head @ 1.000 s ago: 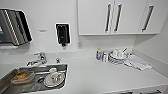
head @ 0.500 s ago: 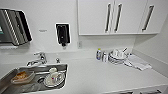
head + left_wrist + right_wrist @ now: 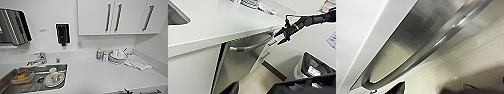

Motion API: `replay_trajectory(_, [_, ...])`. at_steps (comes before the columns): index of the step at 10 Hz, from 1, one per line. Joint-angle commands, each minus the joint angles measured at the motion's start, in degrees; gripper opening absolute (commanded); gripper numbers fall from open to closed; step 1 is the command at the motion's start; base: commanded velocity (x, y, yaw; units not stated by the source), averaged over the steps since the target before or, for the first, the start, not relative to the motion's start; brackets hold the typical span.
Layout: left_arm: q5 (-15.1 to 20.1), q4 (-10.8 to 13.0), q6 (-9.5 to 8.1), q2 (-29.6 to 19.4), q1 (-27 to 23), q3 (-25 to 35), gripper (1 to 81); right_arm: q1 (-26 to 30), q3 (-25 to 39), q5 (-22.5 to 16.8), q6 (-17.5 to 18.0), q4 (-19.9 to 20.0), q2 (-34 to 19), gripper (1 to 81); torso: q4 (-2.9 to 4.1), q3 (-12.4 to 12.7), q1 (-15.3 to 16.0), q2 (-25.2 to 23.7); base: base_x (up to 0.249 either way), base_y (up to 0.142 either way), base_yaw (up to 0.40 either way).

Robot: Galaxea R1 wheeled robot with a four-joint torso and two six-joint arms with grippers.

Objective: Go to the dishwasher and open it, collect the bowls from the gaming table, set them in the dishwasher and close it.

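The dishwasher [image 3: 240, 65] is a steel front panel under the white counter [image 3: 218, 25], with a curved bar handle [image 3: 250, 45] near its top edge. In the left wrist view my right gripper [image 3: 279, 37] hangs at the far end of that handle, its two dark fingers spread open around nothing. The right wrist view looks closely along the same steel panel [image 3: 411, 45] and its handle [image 3: 436, 47]. The bowls and the gaming table are out of view.
A steel sink [image 3: 42, 66] with used white crockery is set into the counter [image 3: 100, 75] at the left. White plates and cups [image 3: 117, 56], small bottles [image 3: 99, 53] and a cloth [image 3: 137, 62] stand at the back right. A bin [image 3: 313, 67] stands on the floor beyond the dishwasher.
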Motion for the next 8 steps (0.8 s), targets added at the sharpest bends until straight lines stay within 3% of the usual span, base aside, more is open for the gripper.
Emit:
replay_trajectory(1, [0.2,1.2,0.45,-3.0,-3.4,1.6,81.1,8.0,-3.2,-4.4,4.3,0.6,3.2,81.1,0.00,0.0,0.0,0.0,0.000,0.000,0.000])
replay_trajectory(4, [0.2,1.2,0.53,-3.0,-3.4,1.6,81.1,8.0,-7.5,-5.4,7.0,0.6,6.8,81.1,0.00,0.0,0.0,0.0,0.000,0.000,0.000])
replay_trajectory(6, [0.2,1.3,0.53,-3.0,-3.4,1.6,81.1,8.0,-10.6,-7.0,11.3,0.3,8.7,81.1,0.00,0.0,0.0,0.0,0.000,0.000,0.000])
replay_trajectory(8, [0.2,1.3,0.62,-3.0,-3.3,1.6,81.1,8.6,-10.9,-6.7,12.4,0.2,9.3,81.1,0.00,0.0,0.0,0.0,0.000,0.000,0.000])
